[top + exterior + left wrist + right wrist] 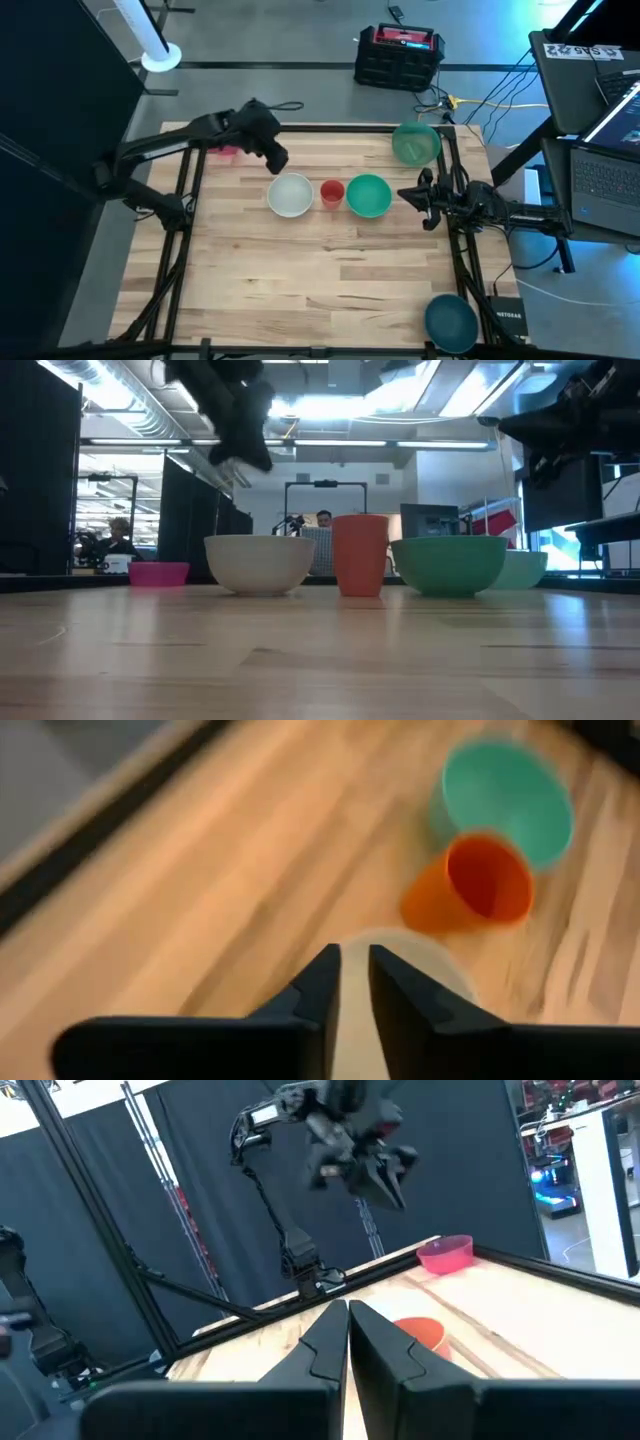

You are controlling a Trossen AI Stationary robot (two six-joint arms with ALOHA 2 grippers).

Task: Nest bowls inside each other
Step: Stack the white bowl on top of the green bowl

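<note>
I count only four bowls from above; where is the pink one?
In the high view the pink bowl sits near the table's far left corner, partly hidden under the left arm, left of the white bowl.

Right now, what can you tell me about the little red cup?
The red cup is small, round, plastic-looking and orange-red, standing upright with its mouth open and empty. It sits on the wooden table between the white bowl and the green bowl, very close to both. Nothing holds it.

a faintly legible NETGEAR label on the small black box in the high view
</note>
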